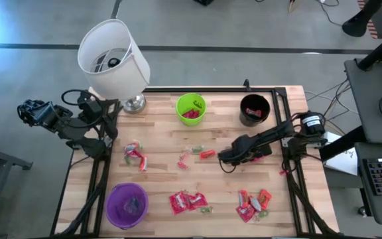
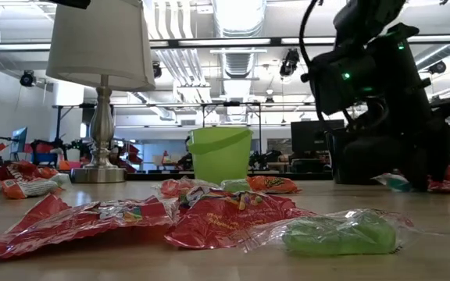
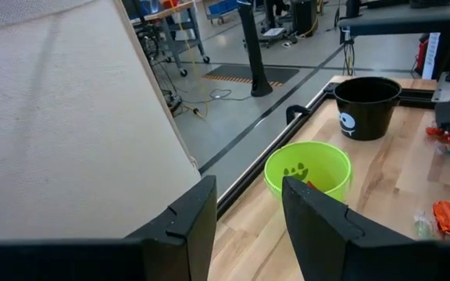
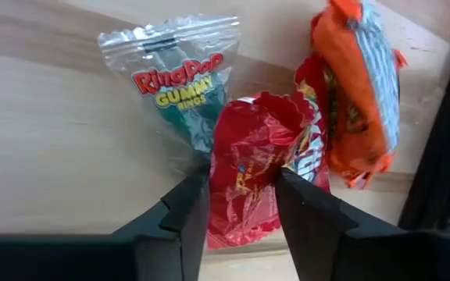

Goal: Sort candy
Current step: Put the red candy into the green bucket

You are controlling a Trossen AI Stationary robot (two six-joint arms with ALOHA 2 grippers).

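Item: red candy packet (image 4: 250, 168), mid-counter (image 1: 158, 172), right of centre, beside an orange packet (image 4: 359, 86) and a clear gummy bag (image 4: 180, 74). It is pinched between the fingers of the right tool (image 4: 241, 204), apparently crumpled. Judged light, soft, crinkly and slippery; best taken across its bunched middle. Left tool (image 3: 247, 222): parted, nothing held, parked at the counter's left edge by the lamp (image 1: 115, 56).
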